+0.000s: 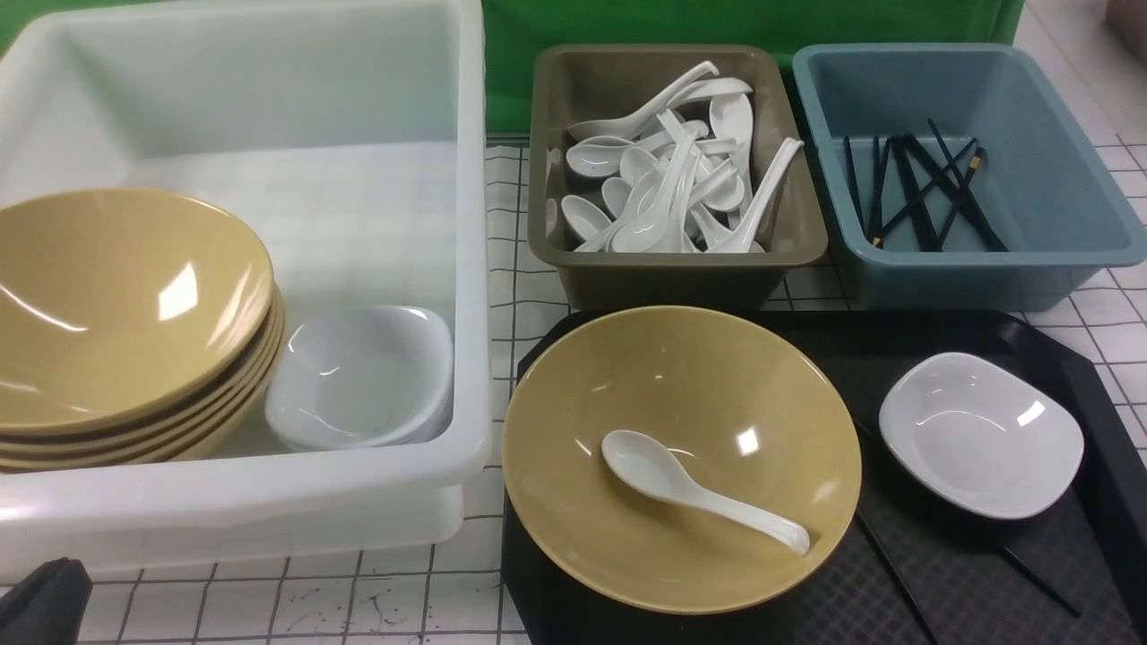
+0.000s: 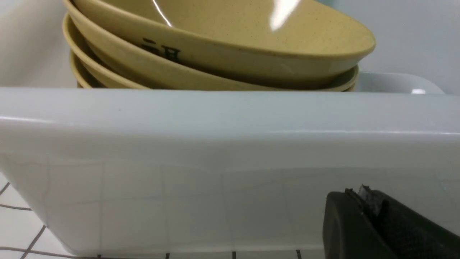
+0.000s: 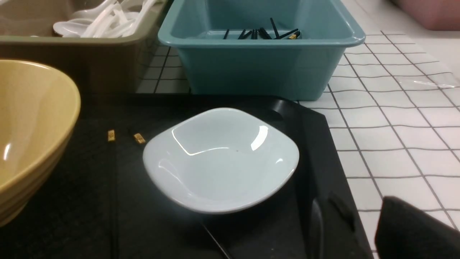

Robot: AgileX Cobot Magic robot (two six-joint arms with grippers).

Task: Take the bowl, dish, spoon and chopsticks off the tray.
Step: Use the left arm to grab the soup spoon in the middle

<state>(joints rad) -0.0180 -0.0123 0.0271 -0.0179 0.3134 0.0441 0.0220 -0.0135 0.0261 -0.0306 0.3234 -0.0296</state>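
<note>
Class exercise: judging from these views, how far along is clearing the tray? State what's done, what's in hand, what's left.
Done: nothing yet. The bowl with the spoon inside, the dish and the chopsticks all lie on the tray. In hand: nothing; the left gripper is shut, empty, by the white tub. Left: all four items.

L fingers (image 2: 346,230) matte blk plastic — rounded edges, w/ textured pad.

The front camera looks down and forward over the whole worktop (image 1: 506,269). The left wrist camera sits low, very near the tub (image 2: 215,162) wall. The right wrist camera sits low, close to the dish (image 3: 222,162). The front view shows only the left gripper.
</note>
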